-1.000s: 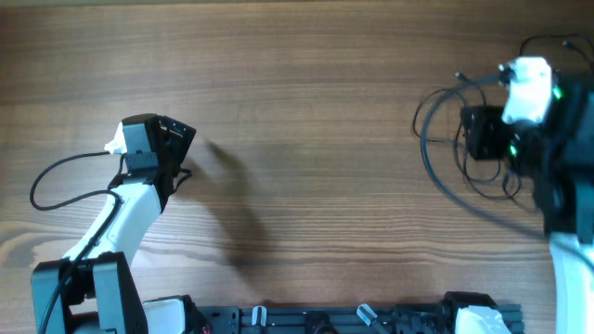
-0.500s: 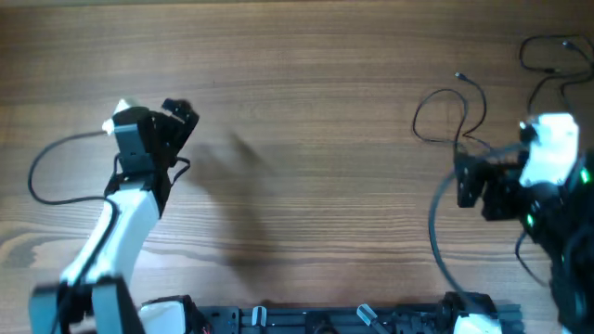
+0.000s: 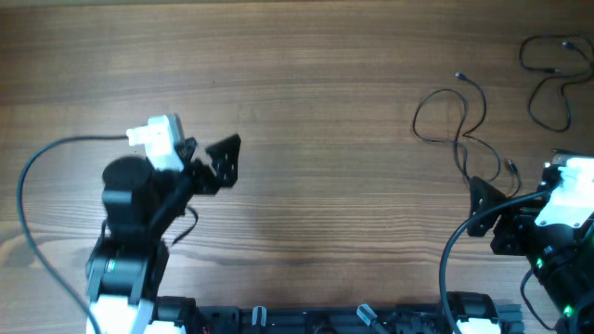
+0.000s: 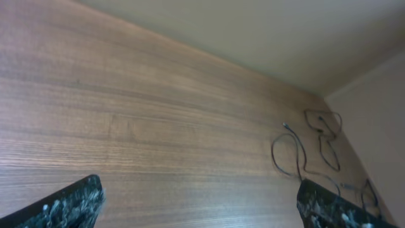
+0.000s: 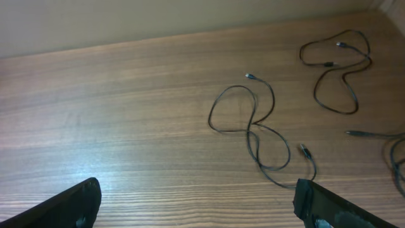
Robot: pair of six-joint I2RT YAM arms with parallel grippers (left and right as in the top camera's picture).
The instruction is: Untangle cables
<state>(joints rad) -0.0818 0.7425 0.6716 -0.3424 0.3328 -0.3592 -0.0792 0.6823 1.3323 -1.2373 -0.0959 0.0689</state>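
Observed from above: the cables are lying on the right-hand part of the wooden worktop (image 3: 306, 65), all loose, none in either claw.

The looped cable (image 3: 447, 116) is lying in one open ring with a crossing tail, a small plug at each end. The second cable (image 3: 548, 79) is lying further toward the far right corner in a loose figure-of-eight, apart from the first. A third strand (image 5: 378, 134) is showing at the right edge of the right wrist view, cut off by the frame; I cannot tell how far it runs.

The left claw (image 3: 221, 165) is hanging over bare wood on the left side, well apart from every cable. Its jaws are standing wide, one tip at each lower corner of its own camera view, nothing between them.

The right claw (image 3: 492, 218) is hanging over the right side, well above the tail of the looped cable but not touching it. Its jaws are likewise spread wide and gripping nothing.
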